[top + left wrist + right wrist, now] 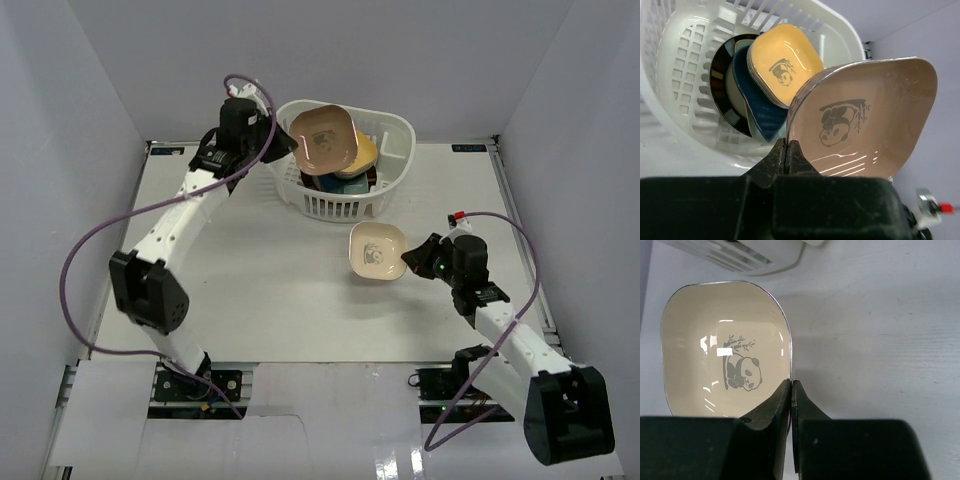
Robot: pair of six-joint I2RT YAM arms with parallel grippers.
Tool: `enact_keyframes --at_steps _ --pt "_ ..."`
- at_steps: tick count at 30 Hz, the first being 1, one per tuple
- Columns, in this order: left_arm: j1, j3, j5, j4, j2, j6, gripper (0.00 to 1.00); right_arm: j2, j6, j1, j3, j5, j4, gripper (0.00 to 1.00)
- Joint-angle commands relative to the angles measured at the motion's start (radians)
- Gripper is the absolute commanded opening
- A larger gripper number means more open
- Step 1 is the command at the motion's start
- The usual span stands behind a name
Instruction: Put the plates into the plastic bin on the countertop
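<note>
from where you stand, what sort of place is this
Probably a lab test cell, not a real kitchen: plain white walls box in a white tabletop, with a plastic bin and two robot arms.

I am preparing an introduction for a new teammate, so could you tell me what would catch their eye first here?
The left fingers pinch the rim of a brown panda dish, tilted over the white bin. The right fingers pinch a beige panda dish in front of the bin. Inside lean a yellow dish, a dark blue dish and a black striped-rim plate.
</note>
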Motion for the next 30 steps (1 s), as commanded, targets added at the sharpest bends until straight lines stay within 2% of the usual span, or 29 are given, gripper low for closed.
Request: enact_keyframes --at_steps 1,7,11,14,17,18,20,21,22,25,28,30 --pt "-0.006 0.198 -0.029 -0.063 0.203 0.023 0.0 -0.14 -0.007 0.038 0.007 -0.035 -0.082 0.08" --pt "-0.005 0.601 -0.004 -0.114 0.487 -0.013 0.0 -0.26 -0.064 0.067 0.083 -0.035 -0.26 0.08" --pt "-0.005 0.79 0.025 -0.116 0.647 -0.012 0.0 -0.274 -0.08 0.082 0.148 -0.047 -0.307 0.08" --pt "-0.005 0.812 0.063 -0.093 0.708 -0.003 0.0 -0.276 -0.079 0.087 0.172 -0.048 -0.318 0.08" --pt "-0.005 0.754 0.091 -0.032 0.708 -0.015 0.16 -0.254 -0.058 0.09 0.204 -0.042 -0.285 0.08" --pt "-0.005 0.743 0.099 -0.027 0.71 -0.018 0.32 -0.241 -0.051 0.091 0.227 -0.045 -0.272 0.08" --pt "-0.003 0.747 0.106 -0.027 0.712 -0.016 0.47 -0.187 -0.042 0.095 0.257 -0.039 -0.245 0.08" --pt "-0.003 0.741 0.106 -0.028 0.705 -0.013 0.61 -0.162 -0.039 0.096 0.305 -0.027 -0.229 0.08" --pt "-0.003 0.73 0.103 -0.028 0.673 -0.006 0.67 -0.117 -0.039 0.095 0.329 -0.012 -0.222 0.08" --pt "0.001 0.682 0.093 -0.027 0.568 0.028 0.81 -0.011 -0.047 0.095 0.43 0.059 -0.157 0.08" --pt "0.013 0.593 0.076 -0.027 0.454 0.054 0.84 0.13 -0.059 0.096 0.551 0.12 -0.107 0.08" --pt "0.017 0.513 0.06 -0.017 0.313 0.088 0.85 0.237 -0.062 0.096 0.618 0.148 -0.071 0.08"
